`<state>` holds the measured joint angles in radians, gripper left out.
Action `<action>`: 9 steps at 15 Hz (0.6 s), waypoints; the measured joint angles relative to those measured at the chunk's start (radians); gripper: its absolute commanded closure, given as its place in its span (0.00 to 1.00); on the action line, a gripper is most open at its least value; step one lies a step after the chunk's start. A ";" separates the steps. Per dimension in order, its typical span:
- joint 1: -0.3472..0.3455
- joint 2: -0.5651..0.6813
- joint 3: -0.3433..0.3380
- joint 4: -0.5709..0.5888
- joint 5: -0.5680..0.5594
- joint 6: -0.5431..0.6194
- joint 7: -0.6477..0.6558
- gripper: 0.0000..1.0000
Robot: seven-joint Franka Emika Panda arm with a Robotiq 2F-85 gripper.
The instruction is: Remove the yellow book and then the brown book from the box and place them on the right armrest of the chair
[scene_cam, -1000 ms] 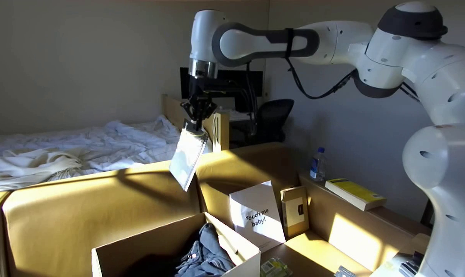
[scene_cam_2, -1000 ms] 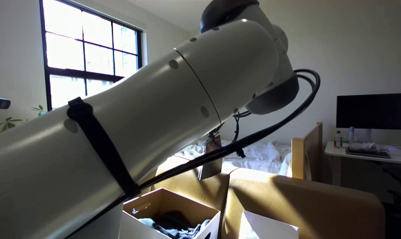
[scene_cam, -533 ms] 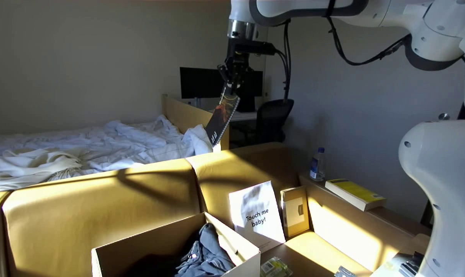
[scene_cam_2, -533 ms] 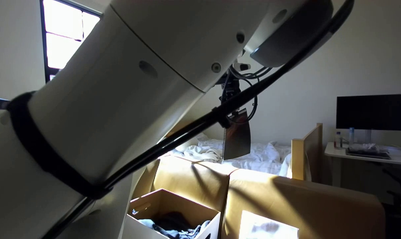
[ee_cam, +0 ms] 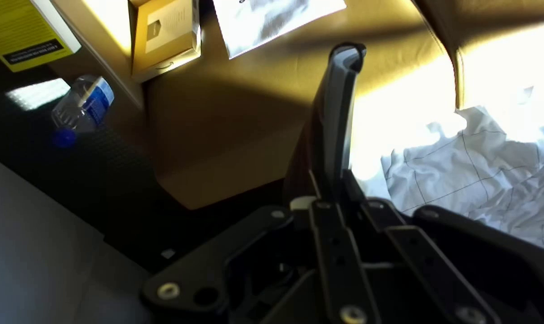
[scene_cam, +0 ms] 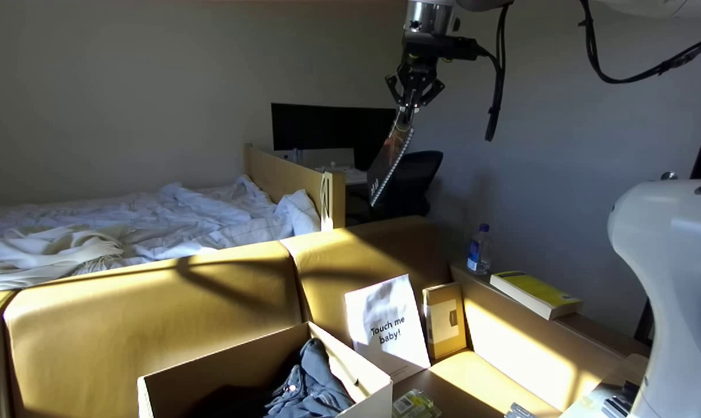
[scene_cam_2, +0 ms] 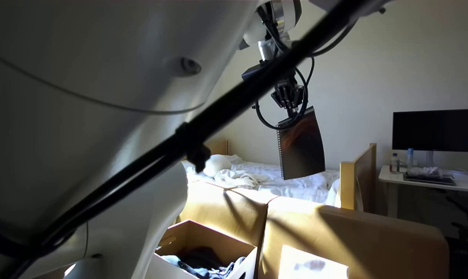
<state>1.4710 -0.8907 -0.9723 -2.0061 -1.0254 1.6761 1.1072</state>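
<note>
Gripper point(scene_cam: 407, 110) grasps the upper end of the brown book point(scene_cam: 392, 152), the spiral-bound volume hanging tilted in midair above the backrest of the mustard chair point(scene_cam: 147, 307), while the yellow book point(scene_cam: 536, 293) lies on the right armrest point(scene_cam: 599, 335). In an exterior view, the brown book point(scene_cam_2: 303, 151) turns out its broad dark face, streaked reddish orange, against the rumpled bed point(scene_cam_2: 263, 172) and pale wall point(scene_cam_2: 354, 77); the wrist view catches it almost edge-on, a grey band between dark covers. Both exterior views show a gap between the book's lower edge and the top of the backrest. The yellow book sits along the armrest's inner edge, a bottle point(scene_cam: 479, 251) standing near its far end and a bare stretch of armrest on its near side. The box point(scene_cam: 228, 366) shows dark clothing point(scene_cam: 310, 383) within upright walls, just beside a white sign point(scene_cam: 385, 310) reading "Touch me baby!"; the frame cuts off its near side, and shadow swallows part of its inside. In an exterior view, the white arm point(scene_cam_2: 114, 46) blocks the left side, and black cables point(scene_cam_2: 253, 86) cross in front of the gripper and the book's top. In the wrist view, the spot where gripper meets cover is too dark to make out, the yellow book runs out of frame at the upper left, and the print on its label is illegible.
</note>
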 measured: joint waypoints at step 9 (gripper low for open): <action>-0.274 0.237 -0.031 0.063 0.203 0.238 -0.011 0.97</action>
<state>1.1975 -0.6537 -1.0037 -1.9427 -0.8222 1.9137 1.0964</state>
